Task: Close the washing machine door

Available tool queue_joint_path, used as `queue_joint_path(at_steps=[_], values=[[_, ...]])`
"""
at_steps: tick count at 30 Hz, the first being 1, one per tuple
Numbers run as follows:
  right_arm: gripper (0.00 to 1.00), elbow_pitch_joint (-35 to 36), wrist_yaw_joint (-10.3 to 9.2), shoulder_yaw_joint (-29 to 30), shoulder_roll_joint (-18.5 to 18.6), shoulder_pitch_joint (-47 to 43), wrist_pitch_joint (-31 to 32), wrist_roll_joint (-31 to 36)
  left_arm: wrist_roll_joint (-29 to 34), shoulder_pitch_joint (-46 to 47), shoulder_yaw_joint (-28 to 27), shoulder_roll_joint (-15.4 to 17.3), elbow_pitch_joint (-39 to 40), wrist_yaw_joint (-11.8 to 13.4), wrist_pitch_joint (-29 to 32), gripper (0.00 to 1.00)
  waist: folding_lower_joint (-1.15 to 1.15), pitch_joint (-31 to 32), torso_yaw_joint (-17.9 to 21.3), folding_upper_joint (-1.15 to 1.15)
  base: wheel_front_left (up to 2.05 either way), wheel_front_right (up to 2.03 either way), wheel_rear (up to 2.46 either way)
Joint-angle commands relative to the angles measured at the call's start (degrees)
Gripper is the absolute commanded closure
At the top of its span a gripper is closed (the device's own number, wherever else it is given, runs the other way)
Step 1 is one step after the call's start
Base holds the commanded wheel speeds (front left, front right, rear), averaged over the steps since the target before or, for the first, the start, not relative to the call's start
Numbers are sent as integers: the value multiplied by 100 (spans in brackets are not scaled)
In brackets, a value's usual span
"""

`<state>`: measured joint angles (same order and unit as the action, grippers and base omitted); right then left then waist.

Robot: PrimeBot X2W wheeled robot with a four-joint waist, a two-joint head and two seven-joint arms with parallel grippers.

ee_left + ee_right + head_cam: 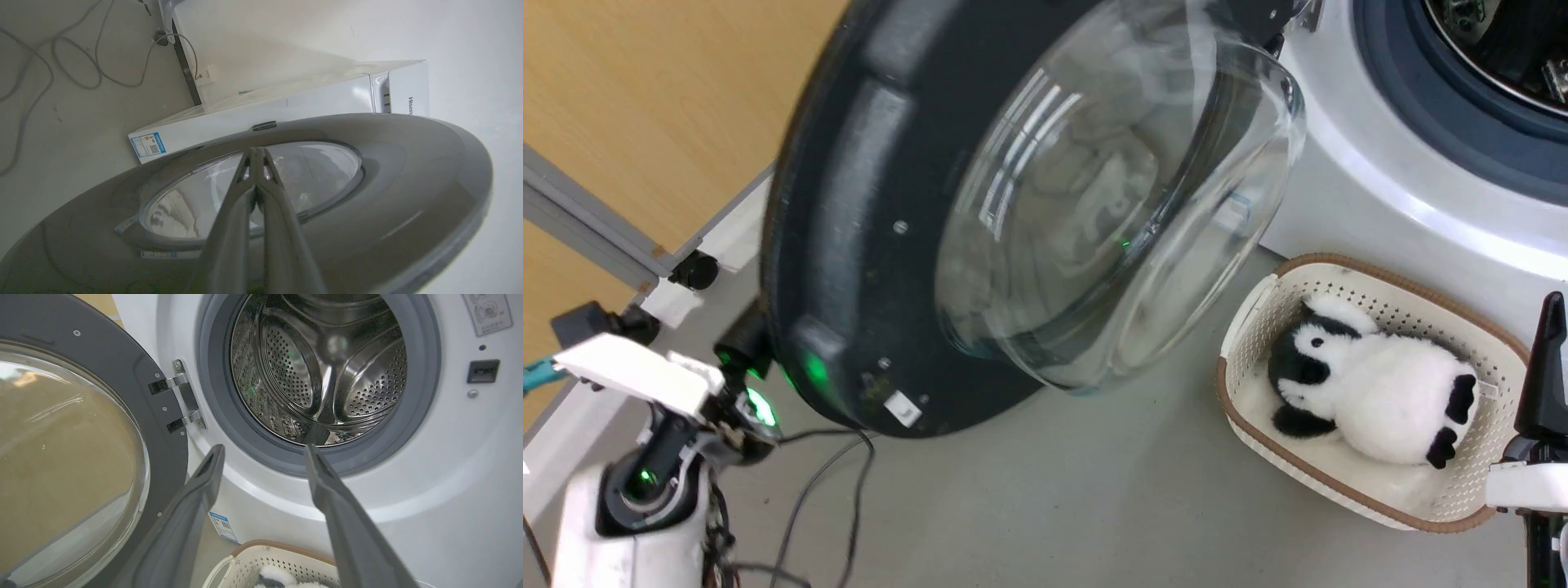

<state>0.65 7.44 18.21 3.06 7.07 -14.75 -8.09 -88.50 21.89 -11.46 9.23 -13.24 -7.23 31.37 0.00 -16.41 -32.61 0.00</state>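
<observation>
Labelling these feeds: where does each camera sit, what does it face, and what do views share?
Head view: on the head, looking down at the open door, basket and toy; left forearm lower left, right gripper at right edge.
Left wrist view: on that wrist, facing the door's outer face, washer beyond; left gripper shut.
Right wrist view: on that wrist, facing the drum; its fingers open.
Shared: the door in all three; the basket in head and right wrist views.

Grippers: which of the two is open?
The right gripper: its fingers stand apart, facing the drum. The left gripper has fingers pressed together over the washing machine door.
</observation>
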Motion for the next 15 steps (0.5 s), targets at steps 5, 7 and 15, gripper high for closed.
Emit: queue_joint_path(at_steps=[5,7,15], values=[[0,-55,5,-29,-18,14,-25,-72,159,-631,418,-69,779,-25,198,100,0,104,5,0,0,0,0],[0,-81,5,-44,-18,9,-25,-91,173,-816,582,-93,1065,-25,245,100,0,145,7,0,0,0,0],[0,-149,5,-66,-18,-18,-25,-171,231,-1315,1408,-106,1863,-25,497,100,0,327,38,0,0,0,0]])
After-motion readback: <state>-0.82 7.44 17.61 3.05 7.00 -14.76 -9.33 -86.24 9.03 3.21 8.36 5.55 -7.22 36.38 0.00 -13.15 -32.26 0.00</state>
